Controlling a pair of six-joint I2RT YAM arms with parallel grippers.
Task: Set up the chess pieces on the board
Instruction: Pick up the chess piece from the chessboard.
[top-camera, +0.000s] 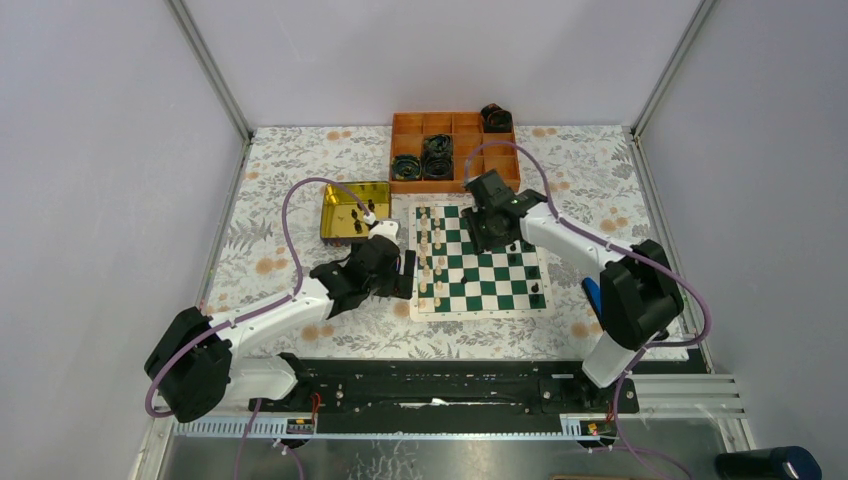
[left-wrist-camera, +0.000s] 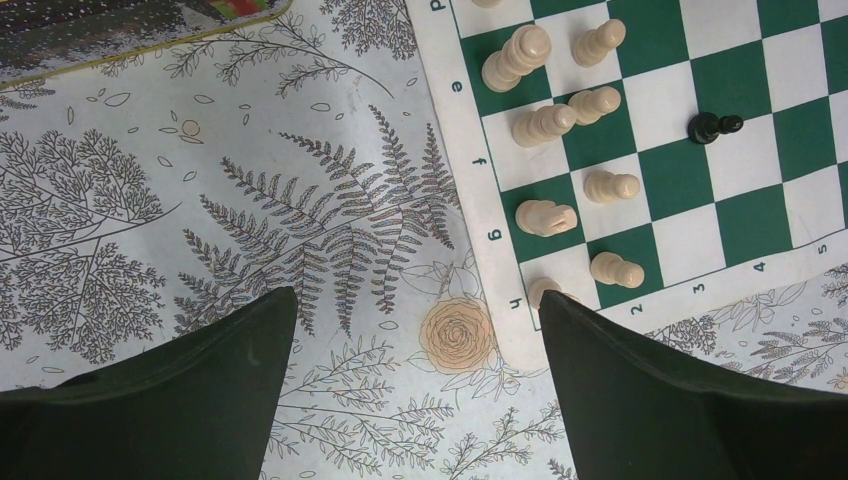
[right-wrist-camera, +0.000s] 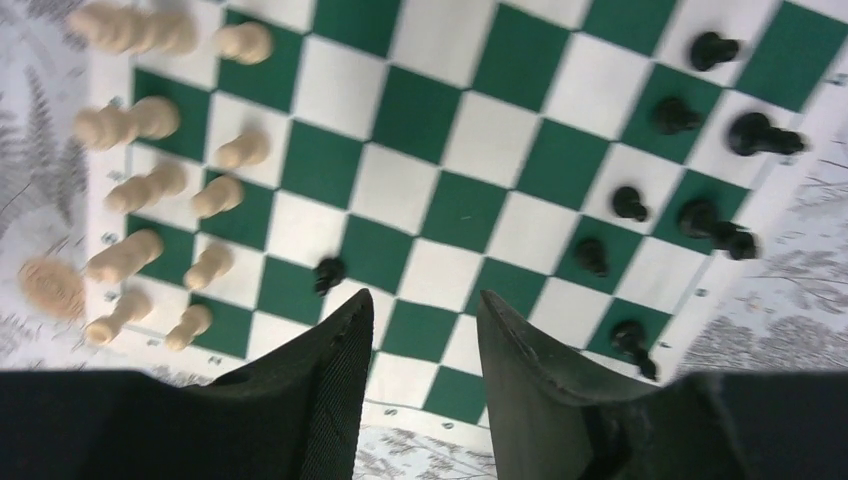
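Green-and-white chessboard mat (right-wrist-camera: 460, 210) carries cream chessmen (right-wrist-camera: 130, 190) down one edge and black chessmen (right-wrist-camera: 700, 215) partly ranked opposite. Right gripper (right-wrist-camera: 422, 300) hovers, jaws parted and empty, just beside a stray black pawn (right-wrist-camera: 328, 273); left gripper (left-wrist-camera: 415, 300) gapes empty over the floral surface (left-wrist-camera: 200, 200). Probably centre over that pawn before closing.

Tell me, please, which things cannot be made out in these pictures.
- Top view: the right arm hides far squares of the board; the chess pieces are too small to name.
- Left wrist view: a finger of the left gripper covers part of one white corner piece; the top edge cuts off the yellow tin.
- Right wrist view: blur leaves one or two larger black pieces hard to name.
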